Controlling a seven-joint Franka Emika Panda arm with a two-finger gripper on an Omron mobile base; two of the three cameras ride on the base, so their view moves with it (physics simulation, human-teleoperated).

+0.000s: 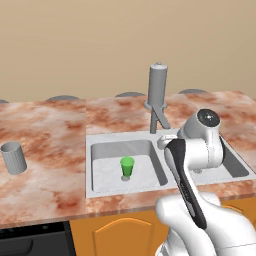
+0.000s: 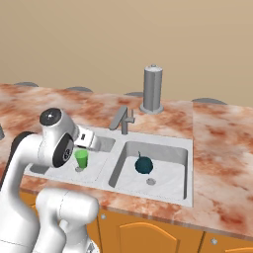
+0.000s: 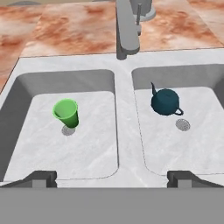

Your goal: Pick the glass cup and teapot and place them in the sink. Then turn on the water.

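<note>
The grey glass cup (image 1: 14,157) stands upright on the marble counter, well left of the sink (image 1: 89,146). In the right basin the dark teal teapot (image 3: 165,101) sits upright by the drain (image 3: 183,124); it also shows from the right base (image 2: 144,165). My gripper (image 3: 113,180) hovers over the sink's front rim, in line with the divider (image 3: 124,127), open and holding nothing. Its fingertips (image 3: 41,178) are spread wide. The tap (image 1: 158,90) rises behind the sink, and its spout (image 3: 127,33) reaches over the divider. No water is visible.
A small bright green cup (image 3: 66,113) stands upright in the left basin over its drain. My white arm (image 1: 192,150) covers the right basin in the left base view. Orange cabinet doors (image 2: 148,234) run under the counter's front edge.
</note>
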